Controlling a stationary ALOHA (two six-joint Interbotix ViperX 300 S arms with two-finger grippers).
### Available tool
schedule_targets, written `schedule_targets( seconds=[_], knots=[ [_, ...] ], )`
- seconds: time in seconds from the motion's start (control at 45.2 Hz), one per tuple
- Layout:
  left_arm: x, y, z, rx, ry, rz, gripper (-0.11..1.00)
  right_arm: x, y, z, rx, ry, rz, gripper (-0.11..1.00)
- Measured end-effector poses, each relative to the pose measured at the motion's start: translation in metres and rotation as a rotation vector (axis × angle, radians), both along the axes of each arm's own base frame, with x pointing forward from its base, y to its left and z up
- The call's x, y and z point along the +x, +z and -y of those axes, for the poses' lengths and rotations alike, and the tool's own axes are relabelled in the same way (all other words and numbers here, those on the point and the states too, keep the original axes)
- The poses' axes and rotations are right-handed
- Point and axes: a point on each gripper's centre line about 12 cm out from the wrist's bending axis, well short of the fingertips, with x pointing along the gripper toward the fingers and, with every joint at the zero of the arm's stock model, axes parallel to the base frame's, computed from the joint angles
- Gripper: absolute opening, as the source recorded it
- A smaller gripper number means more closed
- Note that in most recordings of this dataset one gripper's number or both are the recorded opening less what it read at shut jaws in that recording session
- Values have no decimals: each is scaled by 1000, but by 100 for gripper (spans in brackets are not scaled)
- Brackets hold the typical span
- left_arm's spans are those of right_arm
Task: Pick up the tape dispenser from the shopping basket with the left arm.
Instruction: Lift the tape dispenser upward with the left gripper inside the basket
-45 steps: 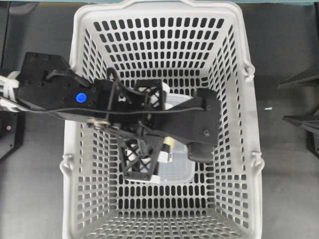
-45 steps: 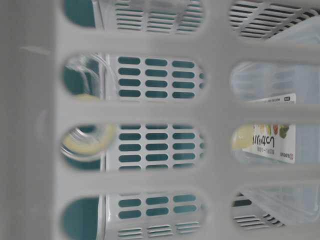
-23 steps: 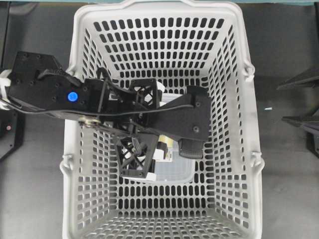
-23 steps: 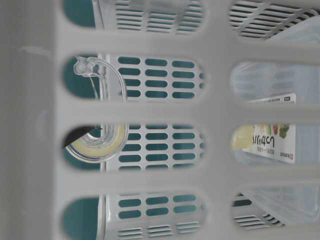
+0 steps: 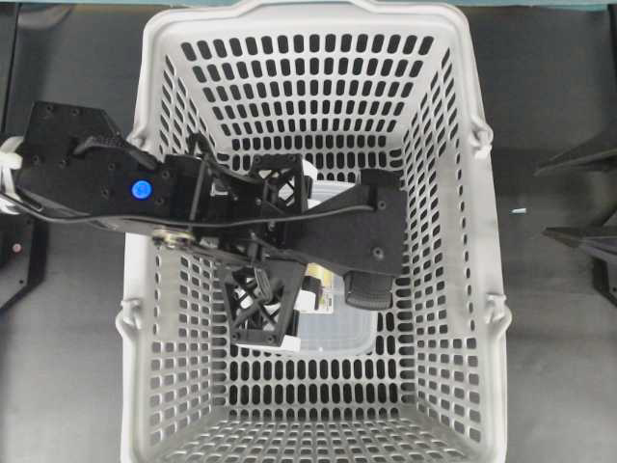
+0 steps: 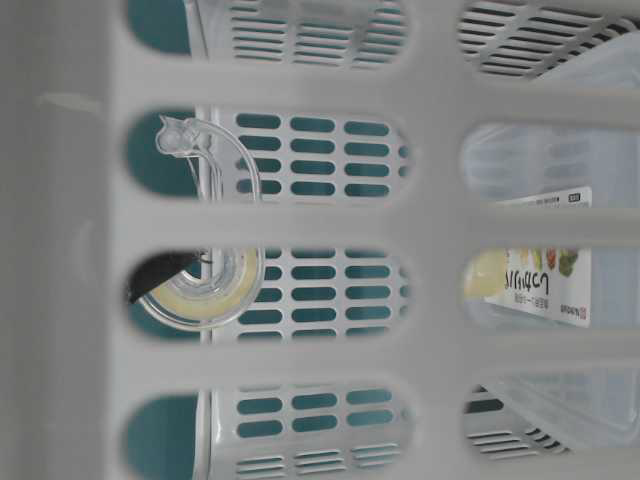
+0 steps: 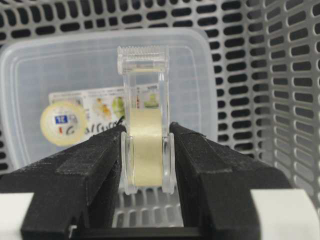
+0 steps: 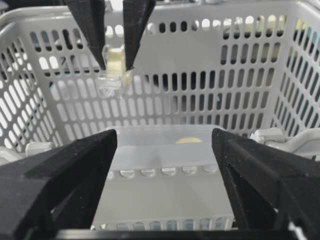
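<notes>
Overhead exterior: the black left arm with a round blue light (image 5: 96, 178) reaches from the left over the rim of the large light-grey slotted plastic shopping basket (image 5: 482, 193). Its lattice fingers (image 5: 260, 309) point down above a flat translucent plastic box with a printed label (image 5: 337, 333) on the basket floor.

Table-level exterior: through the wall slots, a clear plastic tape dispenser with a pale yellow roll (image 6: 205, 290) hangs inside the basket, with a black fingertip (image 6: 160, 272) against it.

Left wrist: the left gripper (image 7: 146, 137) is clamped on the dispenser's two flat sides. The dispenser stands upright with its serrated cutter on top.

Right wrist: the right gripper (image 8: 165, 150) stands wide apart and holds nothing, just outside the basket. The dispenser is held well above the box.
</notes>
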Motion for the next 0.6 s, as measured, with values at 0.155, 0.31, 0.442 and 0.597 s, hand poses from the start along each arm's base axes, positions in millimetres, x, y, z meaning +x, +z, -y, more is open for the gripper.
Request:
schedule_targets(
  seconds=[0.155, 0.31, 0.442, 0.597],
  knots=[
    [-1, 1, 1, 0, -2, 3, 29, -1, -2, 0, 0, 0, -5, 74],
    [-1, 1, 1, 0, -2, 2, 29, -1, -5, 0, 0, 0, -15, 74],
    [0, -1, 1, -1, -3, -2, 29, -1, -7, 0, 0, 0, -20, 74],
    [-1, 1, 1, -2, -3, 1, 29, -2, -9, 0, -1, 0, -25, 74]
  ],
)
